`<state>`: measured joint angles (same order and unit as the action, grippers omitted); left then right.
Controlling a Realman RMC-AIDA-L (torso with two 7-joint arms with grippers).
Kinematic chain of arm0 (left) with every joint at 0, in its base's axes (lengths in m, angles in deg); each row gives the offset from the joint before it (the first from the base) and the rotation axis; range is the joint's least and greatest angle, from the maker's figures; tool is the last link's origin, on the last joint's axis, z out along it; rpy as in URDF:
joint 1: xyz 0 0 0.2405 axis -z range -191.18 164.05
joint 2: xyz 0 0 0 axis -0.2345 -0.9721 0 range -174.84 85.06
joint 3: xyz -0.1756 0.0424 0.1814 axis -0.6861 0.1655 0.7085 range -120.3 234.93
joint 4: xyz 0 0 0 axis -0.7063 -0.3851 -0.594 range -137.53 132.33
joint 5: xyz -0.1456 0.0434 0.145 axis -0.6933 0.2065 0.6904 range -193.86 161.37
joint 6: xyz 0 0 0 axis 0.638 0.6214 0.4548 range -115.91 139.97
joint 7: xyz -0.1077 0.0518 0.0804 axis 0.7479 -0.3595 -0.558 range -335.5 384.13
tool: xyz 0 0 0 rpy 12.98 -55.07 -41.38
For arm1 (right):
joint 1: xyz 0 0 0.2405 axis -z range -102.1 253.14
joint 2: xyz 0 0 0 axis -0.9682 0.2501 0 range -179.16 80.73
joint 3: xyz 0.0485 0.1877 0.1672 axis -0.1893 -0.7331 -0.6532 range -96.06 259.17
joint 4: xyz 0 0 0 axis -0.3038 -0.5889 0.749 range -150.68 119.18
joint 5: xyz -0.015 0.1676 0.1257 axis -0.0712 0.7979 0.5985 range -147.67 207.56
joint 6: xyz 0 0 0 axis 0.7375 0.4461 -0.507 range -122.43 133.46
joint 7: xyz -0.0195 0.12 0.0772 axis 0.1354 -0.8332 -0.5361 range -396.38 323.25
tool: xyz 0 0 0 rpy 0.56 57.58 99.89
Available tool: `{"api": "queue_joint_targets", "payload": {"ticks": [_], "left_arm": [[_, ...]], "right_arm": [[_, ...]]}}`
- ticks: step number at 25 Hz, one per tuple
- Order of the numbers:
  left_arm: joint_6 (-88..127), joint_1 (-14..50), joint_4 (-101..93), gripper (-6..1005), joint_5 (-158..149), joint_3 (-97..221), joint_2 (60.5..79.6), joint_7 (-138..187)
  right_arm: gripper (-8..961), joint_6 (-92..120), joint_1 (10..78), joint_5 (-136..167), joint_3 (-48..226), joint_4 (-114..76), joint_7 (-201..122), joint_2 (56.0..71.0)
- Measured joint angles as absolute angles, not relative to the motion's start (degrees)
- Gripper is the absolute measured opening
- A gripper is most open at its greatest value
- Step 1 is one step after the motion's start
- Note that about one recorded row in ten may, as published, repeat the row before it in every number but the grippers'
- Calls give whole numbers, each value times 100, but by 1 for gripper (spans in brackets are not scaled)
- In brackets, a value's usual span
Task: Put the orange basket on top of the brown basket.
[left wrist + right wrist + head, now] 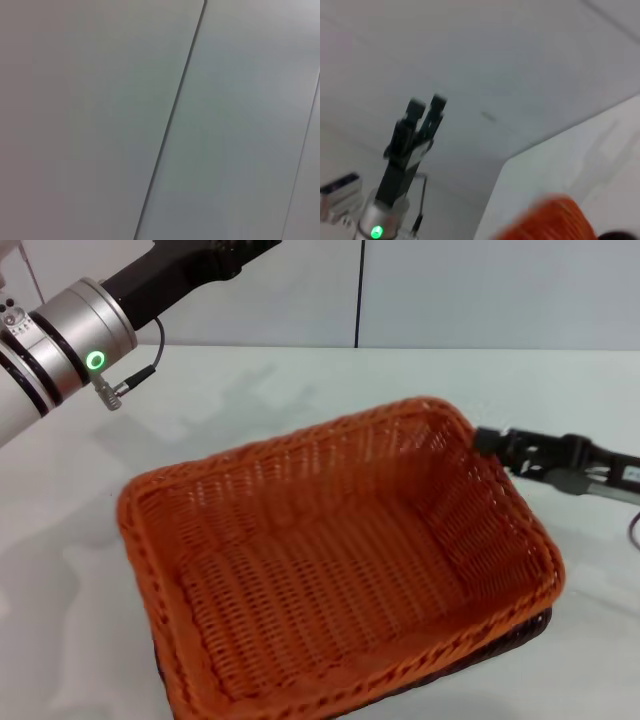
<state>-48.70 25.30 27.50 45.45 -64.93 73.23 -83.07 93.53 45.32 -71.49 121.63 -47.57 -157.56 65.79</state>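
Note:
The orange basket [330,560] sits nested on top of the brown basket [527,631], of which only a dark strip shows under the orange rim at the near right and near left. My right gripper [488,441] is at the orange basket's far right corner, right beside the rim. A blurred edge of the orange basket also shows in the right wrist view [555,220]. My left arm is raised at the upper left, its fingertips out of the head view. That left gripper shows in the right wrist view [426,106], up in the air with its fingers close together and holding nothing.
The baskets stand on a white table [300,390] in front of a pale panelled wall [480,290]. My left arm's silver wrist with a green light [95,361] hangs over the table's far left. The left wrist view shows only wall panels.

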Motion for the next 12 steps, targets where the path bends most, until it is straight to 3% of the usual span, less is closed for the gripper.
{"api": "queue_joint_targets", "payload": {"ticks": [3,5,10,12], "left_arm": [[-4890,2510,2759,859,4545,-6494,7323,-8302],[-4948,2466,2780,859,4545,-6494,7316,-8290],[-4993,2314,2938,859,4539,-6494,7308,-8286],[-5004,2278,2968,859,4524,-6494,7308,-8286]], "right_arm": [[461,9345,4562,-7127,12038,-4757,-15767,6455],[502,9274,4619,-7123,11620,-4777,-15768,6242],[730,9042,4632,-7074,10738,-4909,-15358,6199],[730,8997,4601,-7016,10612,-4908,-15188,6225]]}}
